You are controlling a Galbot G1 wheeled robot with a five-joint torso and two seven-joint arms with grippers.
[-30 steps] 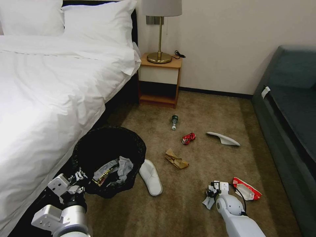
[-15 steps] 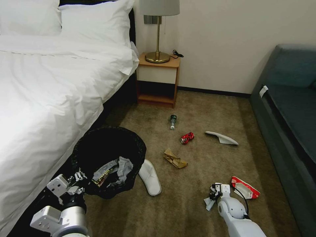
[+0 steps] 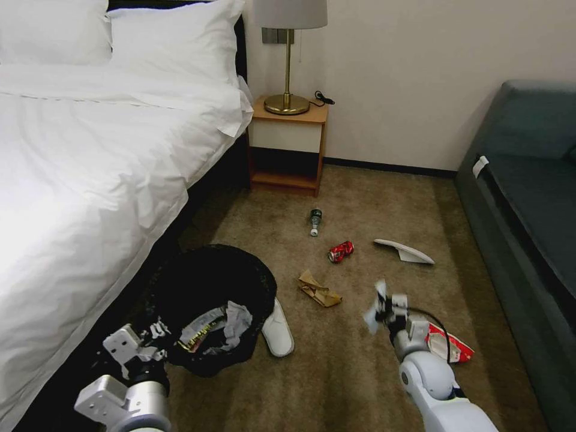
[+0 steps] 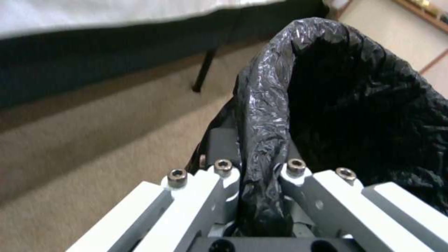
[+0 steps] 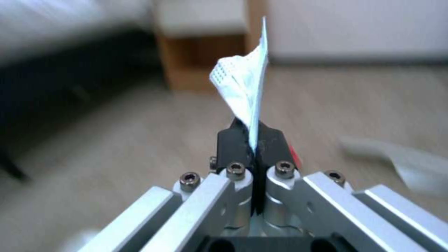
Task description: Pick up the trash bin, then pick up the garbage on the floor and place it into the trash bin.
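Note:
The trash bin (image 3: 210, 282), lined with a crinkled black bag (image 4: 266, 105), hangs tilted beside the bed with wrappers and tissue inside. My left gripper (image 3: 153, 339) (image 4: 259, 168) is shut on its near rim. My right gripper (image 3: 384, 307) (image 5: 252, 140) is raised above the carpet, shut on a thin pale blue-white sheet of garbage (image 3: 373, 311) (image 5: 243, 84). On the floor lie a green bottle (image 3: 315, 221), a red can (image 3: 341, 251), a brown paper bag (image 3: 320, 289), a white slipper (image 3: 279, 330) touching the bin, another slipper (image 3: 404, 251) and a red snack wrapper (image 3: 449, 347).
The white bed (image 3: 90, 180) runs along the left. A wooden nightstand (image 3: 288, 150) with a brass lamp (image 3: 288, 60) stands at the back wall. A dark sofa (image 3: 528, 204) lines the right side. Open carpet (image 3: 336, 372) lies between bin and right arm.
My right gripper has risen from the floor with the pale sheet in it. My left arm has carried the bin a little right, over the near slipper's heel.

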